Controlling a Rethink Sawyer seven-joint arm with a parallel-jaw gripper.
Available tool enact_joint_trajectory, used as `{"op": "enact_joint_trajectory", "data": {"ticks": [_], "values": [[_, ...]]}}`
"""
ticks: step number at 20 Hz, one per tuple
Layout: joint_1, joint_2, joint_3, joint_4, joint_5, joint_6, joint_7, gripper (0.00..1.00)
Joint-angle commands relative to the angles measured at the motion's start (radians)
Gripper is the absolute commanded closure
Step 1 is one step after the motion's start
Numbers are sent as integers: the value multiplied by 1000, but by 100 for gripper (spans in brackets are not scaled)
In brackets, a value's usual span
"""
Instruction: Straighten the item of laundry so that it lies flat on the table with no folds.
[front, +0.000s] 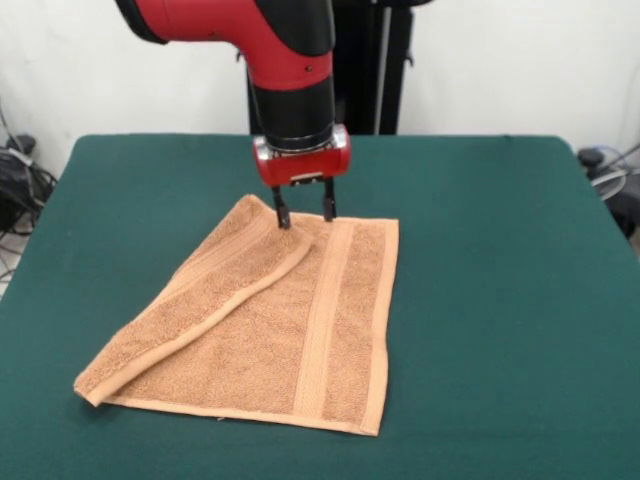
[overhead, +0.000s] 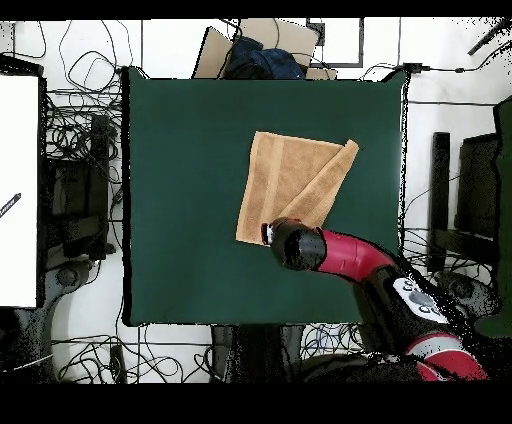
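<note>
The peach-orange towel (front: 290, 330) lies on the dark green table (front: 500, 260), with its left side folded over diagonally onto the rest. A woven band runs down its right part. In the overhead view the towel (overhead: 285, 180) shows the fold along its right side. My gripper (front: 303, 216) hangs straight down over the towel's far edge, at the top of the fold. Its two black fingers (front: 281, 213) stand apart, tips at or just above the cloth. In the overhead view the arm's head (overhead: 292, 243) hides the gripper and the towel's near corner.
The robot's pedestal (front: 370, 70) stands behind the table's far edge. Cables and equipment (overhead: 80, 190) lie on the floor around the table. A cardboard box with something dark blue on it shows at the overhead view's top edge.
</note>
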Motion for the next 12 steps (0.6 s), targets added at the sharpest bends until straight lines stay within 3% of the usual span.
{"op": "enact_joint_trajectory", "data": {"ticks": [1,6,12], "values": [[-11,-23,39,-70,8,80,80,0],[3,-81,33,-57,17,115,86,0],[8,11,27,-89,-3,70,90,0]]}}
